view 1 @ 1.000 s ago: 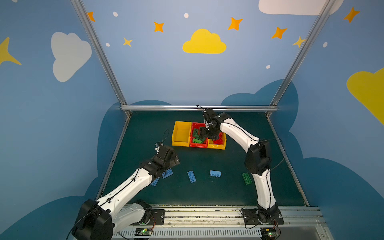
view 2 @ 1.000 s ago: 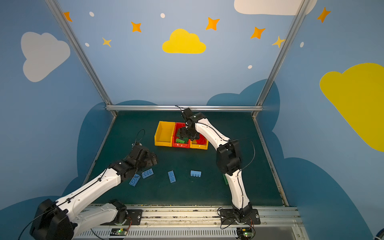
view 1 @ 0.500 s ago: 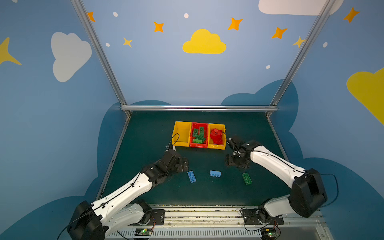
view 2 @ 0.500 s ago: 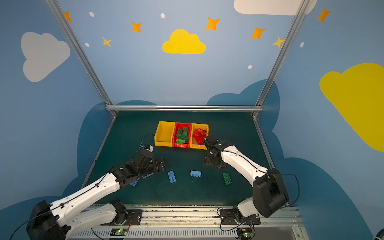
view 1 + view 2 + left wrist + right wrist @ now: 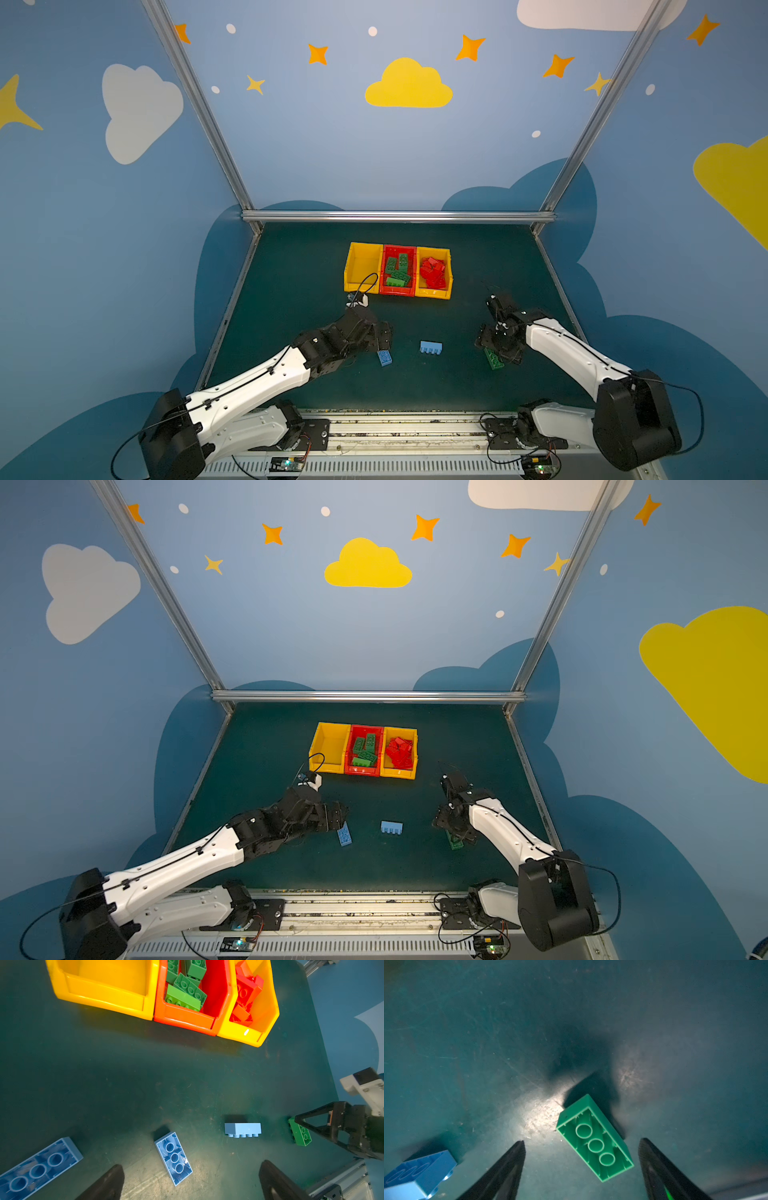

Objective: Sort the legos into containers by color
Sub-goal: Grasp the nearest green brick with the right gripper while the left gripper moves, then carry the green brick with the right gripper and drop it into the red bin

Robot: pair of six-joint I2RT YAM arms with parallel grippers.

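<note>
- On the dark green mat [image 5: 299, 270], toward its front right, the green brick [image 5: 595, 1140] lies hollow side up with three round tubes showing, directly under the right gripper [image 5: 581, 1140].
- That gripper's black fingers [image 5: 508, 1167] stand apart, one on each side of the brick and touching nothing. The brick sits closer to one finger than to the other.
- The brick's long axis runs askew to the line between the fingertips, neither square across it nor along it. I judge that a small wrist turn and a drop are needed before closing across the narrow width.
- The right arm is plainly the nearer one: in both top views the brick is well apart from the left gripper [image 5: 384, 338].
- The left gripper is spread wide and empty, hovering by a light blue brick [image 5: 174, 1158] that also lies underside up, just beyond its fingertips.
- A second blue brick [image 5: 242, 1128] rests on its side between the two arms, and a third blue brick [image 5: 37, 1167] lies underside up further off.
- The bricks are hard, glossy moulded plastic with crisp edges and thin walls. The mat is matte and scuffed.
- The containers [image 5: 397, 293] stand in a row further back. The left yellow bin [image 5: 361, 249] looks empty, the red bin [image 5: 399, 248] holds green bricks [image 5: 397, 272], and the right yellow bin [image 5: 434, 251] holds red bricks [image 5: 433, 272]. The red bin is the likely destination.
</note>
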